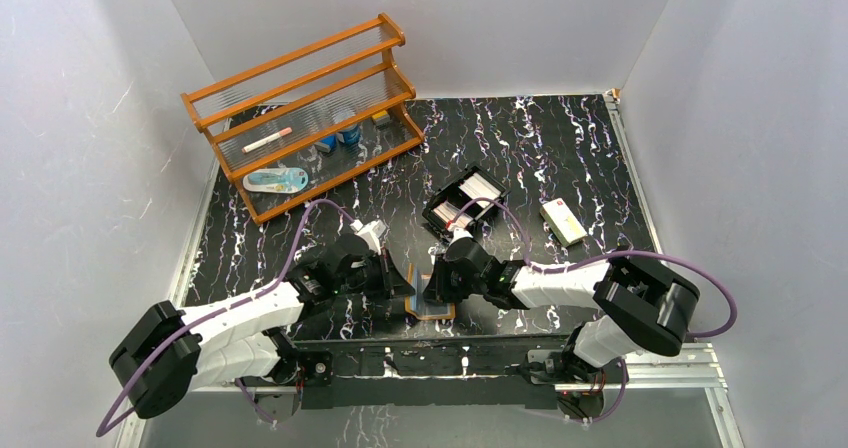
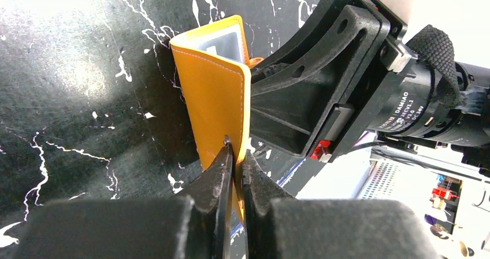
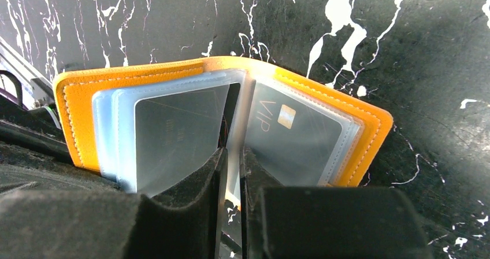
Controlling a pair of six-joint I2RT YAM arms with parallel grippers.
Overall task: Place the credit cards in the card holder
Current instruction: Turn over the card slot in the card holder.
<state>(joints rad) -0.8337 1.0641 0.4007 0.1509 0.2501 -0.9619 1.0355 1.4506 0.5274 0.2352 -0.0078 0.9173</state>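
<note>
Risk of slip or torn sleeve at the card holder [image 1: 430,305]

It stood open on edge near the front of the table [image 1: 560,148], between the arms. The left gripper [image 2: 236,150] pinched only the rim of the orange cover, so a tug might have freed it. The right gripper [image 3: 231,154] was nearly closed on a thin pale leaf [image 3: 231,111], sleeve or card unclear; pulling apart could have strained it. More credit cards [image 1: 478,184] waited in the black tray [image 1: 440,211].

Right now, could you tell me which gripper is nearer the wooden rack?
Left. The left gripper, shut on the card holder cover, sits in front and right of the wooden rack; the right gripper, shut on its inner sleeves, is farther right.
</note>
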